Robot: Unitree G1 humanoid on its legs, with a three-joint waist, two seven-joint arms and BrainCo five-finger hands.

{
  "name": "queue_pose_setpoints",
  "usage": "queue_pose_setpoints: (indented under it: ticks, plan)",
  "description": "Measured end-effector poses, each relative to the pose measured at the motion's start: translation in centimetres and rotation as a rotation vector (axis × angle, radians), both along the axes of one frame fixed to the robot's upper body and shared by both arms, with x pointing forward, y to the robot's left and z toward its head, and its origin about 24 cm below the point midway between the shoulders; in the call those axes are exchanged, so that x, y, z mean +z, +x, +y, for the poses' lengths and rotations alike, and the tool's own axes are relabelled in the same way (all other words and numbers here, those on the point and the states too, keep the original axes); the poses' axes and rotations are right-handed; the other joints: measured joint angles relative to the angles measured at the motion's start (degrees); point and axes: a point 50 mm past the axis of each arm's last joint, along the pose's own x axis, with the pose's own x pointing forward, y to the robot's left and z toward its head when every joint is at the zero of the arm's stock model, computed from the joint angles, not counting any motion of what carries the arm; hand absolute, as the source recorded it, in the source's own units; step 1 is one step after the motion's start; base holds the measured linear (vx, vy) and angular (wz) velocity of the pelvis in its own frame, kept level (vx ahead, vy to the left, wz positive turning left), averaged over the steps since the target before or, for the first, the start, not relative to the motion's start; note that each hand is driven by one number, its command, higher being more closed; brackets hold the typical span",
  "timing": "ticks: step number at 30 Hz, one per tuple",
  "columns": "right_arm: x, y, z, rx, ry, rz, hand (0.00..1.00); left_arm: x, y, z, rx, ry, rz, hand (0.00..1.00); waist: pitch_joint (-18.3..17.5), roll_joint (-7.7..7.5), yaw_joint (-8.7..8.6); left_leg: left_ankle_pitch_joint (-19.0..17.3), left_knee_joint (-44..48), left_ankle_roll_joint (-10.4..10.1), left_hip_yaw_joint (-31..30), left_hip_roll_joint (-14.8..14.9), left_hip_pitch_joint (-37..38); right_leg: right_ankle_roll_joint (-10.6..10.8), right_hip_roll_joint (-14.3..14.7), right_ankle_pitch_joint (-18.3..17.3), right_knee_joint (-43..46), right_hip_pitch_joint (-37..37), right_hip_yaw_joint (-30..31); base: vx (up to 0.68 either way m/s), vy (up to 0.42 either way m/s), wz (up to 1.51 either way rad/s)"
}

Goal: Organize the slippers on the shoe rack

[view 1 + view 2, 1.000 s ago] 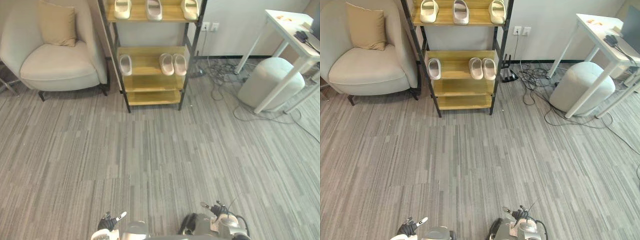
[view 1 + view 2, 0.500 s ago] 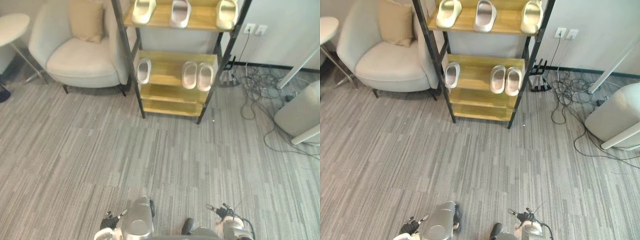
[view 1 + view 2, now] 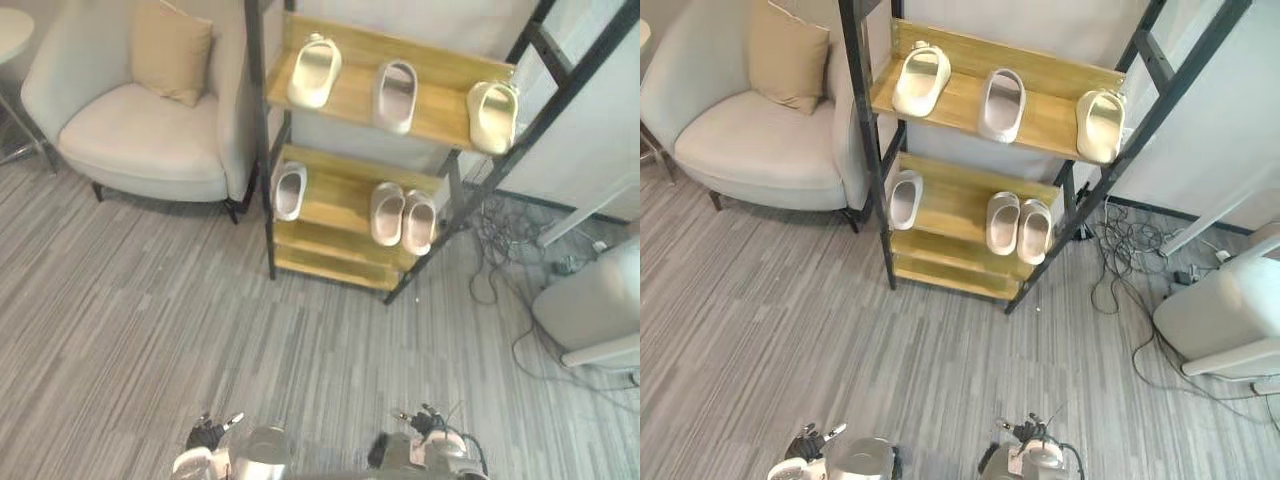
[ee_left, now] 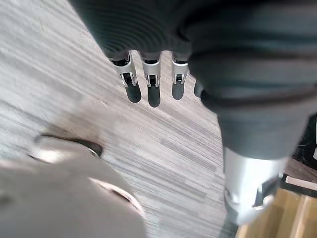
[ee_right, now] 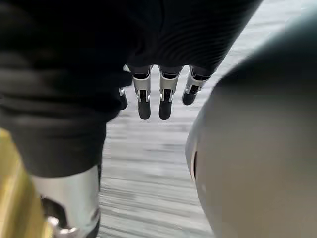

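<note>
Where the grey striped carpet floor (image 3: 150,320) runs up to the wall at the far left, a cream upholstered armchair (image 3: 140,140) stands with a tan square cushion (image 3: 172,52) leaning against its back. Nearer the robot and low in the eye views, the left hand (image 4: 151,82) hangs over bare floor with its fingers straight and relaxed, holding nothing. Just right of the armchair stands the shoe rack (image 3: 335,195), a tall black metal frame carrying pale wooden shelves. On its upper shelf three slippers lie apart in a row: a cream foam slipper (image 3: 313,72) at the left end, a pale grey-pink slipper (image 3: 394,96) in the middle and a second cream slipper (image 3: 495,105) at the right end, close to the frame's post. On the shelf below, a single white slipper (image 3: 289,190) lies at the left end, while a pair of pale grey-pink slippers (image 3: 388,212) lies side by side, touching, toward the right end. Under that sits the lowest wooden shelf (image 3: 320,262), close to the floor. In front of the rack's right half, well short of it, the right hand (image 5: 166,94) hangs low over the floor, its fingers likewise straight and with nothing in them. Farther right, dark cables (image 3: 500,250) trail across the floor by the wall, and a white rounded pouf (image 3: 590,305) stands at the right edge.
</note>
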Motion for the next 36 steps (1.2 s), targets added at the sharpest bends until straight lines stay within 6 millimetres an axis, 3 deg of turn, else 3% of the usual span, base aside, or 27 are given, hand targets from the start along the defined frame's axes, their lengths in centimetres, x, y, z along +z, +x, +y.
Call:
queue_pose_setpoints:
  ticks: [2,3,4,5,8,9,10,11,13,14,17,18,19,20,21,23,26,30,36]
  plan:
    - [0.1,0.3,0.0,0.004,0.001,-0.006,0.00,0.0,0.1,0.0,-0.002,0.000,-0.003,0.00,0.0,0.10,-0.15,-0.1,-1.2,-0.4,-0.7,0.3,1.4,-0.3,3.4,3.5,-12.4,-0.6,-0.4,0.39,-0.132,0.41]
    - [-0.1,-0.4,0.0,0.008,-0.001,0.014,0.00,0.0,-0.2,0.2,-0.001,0.004,0.003,0.00,-0.3,-0.42,-0.25,-1.3,-1.7,-2.7,-2.0,-0.3,2.8,-1.6,5.6,11.2,-20.9,-0.5,0.6,0.39,-0.158,0.53]
    - [-0.3,-0.8,0.1,0.010,0.000,0.025,0.00,0.0,-0.3,0.2,0.001,0.006,0.005,0.00,-0.4,-0.98,-0.37,-1.9,-1.8,-3.5,-2.5,-0.9,3.3,-3.1,5.7,14.6,-21.6,-0.6,1.3,0.43,-0.175,0.54]
    - [-0.1,-0.5,-0.9,0.009,-0.023,0.014,0.00,-0.2,-0.3,-0.3,0.011,-0.009,0.009,0.00,-0.8,0.95,-0.73,-3.0,-1.6,-4.3,-4.3,0.3,4.3,-5.4,6.5,13.5,-18.6,-0.7,0.7,0.35,-0.135,0.35]
    - [0.3,0.0,-1.7,0.012,-0.048,-0.002,0.00,-0.4,-0.2,-1.6,0.010,-0.046,0.002,0.00,-2.7,3.86,-0.72,-2.8,8.5,-4.7,-6.1,3.1,-1.2,-5.5,8.2,9.1,-20.1,0.4,-1.0,0.50,-0.189,0.33]
    - [0.1,-0.3,-1.7,0.009,-0.046,0.009,0.00,-0.4,-0.2,-1.9,0.011,-0.053,0.003,0.00,-2.5,5.31,-0.74,-0.5,20.4,-7.1,-6.6,5.7,-6.1,-5.9,9.9,8.4,-22.3,3.6,-2.9,0.38,-0.143,0.29]
    - [-0.1,-0.8,-1.4,0.006,-0.038,0.024,0.00,-0.4,-0.1,-1.9,0.015,-0.055,0.000,0.00,-2.3,5.46,-0.73,3.5,28.1,-6.9,-6.1,7.4,-9.2,-6.3,10.8,7.8,-23.9,6.4,-3.4,0.38,-0.136,0.26]
    - [-0.1,-0.7,-1.3,0.006,-0.036,0.019,0.00,-0.4,-0.1,-1.8,0.021,-0.054,-0.002,0.00,-2.1,5.09,-0.57,4.2,31.1,-6.4,-5.7,8.3,-10.4,-6.5,11.0,7.5,-24.6,7.6,-3.5,0.28,-0.079,0.14]
    - [-0.1,-0.8,-1.1,-0.008,-0.037,0.022,0.00,-0.1,0.4,-1.1,0.014,-0.033,-0.019,0.00,-1.1,3.36,-0.30,1.4,37.0,-5.2,-1.5,10.4,-15.4,-5.8,11.2,6.9,-28.3,13.6,-3.8,0.30,-0.075,0.10]
    - [-0.1,-0.7,-1.2,-0.013,-0.039,0.020,0.00,0.0,0.6,-1.1,0.014,-0.031,-0.024,0.00,-1.0,3.06,-0.30,0.9,36.1,-5.1,-1.0,10.4,-16.3,-5.7,11.1,7.0,-28.8,14.2,-3.9,0.31,0.014,0.03]
    - [0.2,0.1,-1.4,-0.038,-0.037,-0.005,0.00,0.3,1.3,-0.6,-0.015,-0.012,-0.041,0.00,-0.3,1.91,-0.13,0.2,19.8,-5.5,-0.7,8.9,-20.0,-4.0,9.7,7.3,-30.5,15.7,-2.9,0.23,0.123,-0.15]
    - [0.3,0.3,-1.4,-0.047,-0.034,-0.014,0.00,0.3,1.4,-0.8,-0.020,-0.011,-0.040,0.00,-0.6,2.51,-0.16,4.9,7.5,-6.8,-2.4,7.8,-19.4,-2.3,9.2,7.4,-30.6,15.6,-2.1,0.26,0.272,-0.27]
    - [0.4,0.3,-1.8,-0.051,-0.041,-0.013,0.00,0.2,1.3,-0.9,-0.023,-0.014,-0.036,0.00,-0.5,2.64,-0.16,11.0,3.5,-7.8,-3.1,7.4,-18.7,-1.2,9.1,7.3,-30.7,15.8,-1.5,0.26,0.273,-0.22]
    - [0.2,0.2,-0.9,-0.045,-0.019,-0.009,0.00,0.4,1.7,-0.5,-0.037,0.001,-0.037,0.00,0.0,0.94,-0.06,11.7,1.6,-7.2,-2.3,5.5,-17.0,0.4,7.9,7.9,-31.7,16.4,-0.8,0.28,0.287,-0.06]
    - [0.0,0.0,-0.1,-0.045,0.003,-0.002,0.00,0.6,2.0,0.0,-0.070,0.025,-0.037,0.00,0.0,-0.71,-0.28,11.6,0.5,-6.8,-1.5,3.5,-16.2,1.1,6.2,8.3,-33.3,17.1,-1.0,0.22,0.192,0.03]
    - [0.0,0.1,0.1,-0.042,0.008,-0.007,0.00,0.6,2.1,0.1,-0.079,0.026,-0.038,0.00,0.0,-1.01,-0.24,10.8,1.7,-6.0,0.0,2.7,-15.6,1.5,5.2,9.1,-34.6,18.3,-0.2,0.15,0.152,-0.19]
    - [0.3,0.7,0.3,-0.024,0.004,-0.023,0.00,0.6,1.9,0.0,-0.104,0.031,-0.029,0.00,-0.1,-0.59,-0.16,8.9,3.2,-5.5,1.3,2.6,-13.7,2.0,4.8,10.5,-35.2,19.1,1.9,0.07,0.099,-0.43]
    - [0.3,0.7,-0.1,-0.013,-0.004,-0.016,0.00,0.5,1.8,0.1,-0.107,0.029,-0.026,0.00,-0.1,-0.50,-0.27,6.6,3.6,-5.0,2.2,2.9,-13.4,2.9,4.3,8.9,-31.3,15.6,4.9,-0.03,0.032,-0.47]
    - [-0.1,-0.2,0.0,0.020,-0.007,0.010,0.00,0.2,1.1,0.0,-0.102,0.023,-0.001,0.00,-0.3,-0.41,-0.89,6.1,1.7,-5.3,4.7,2.3,-9.9,2.5,2.2,8.1,-27.1,14.5,4.4,-0.09,0.020,-0.28]
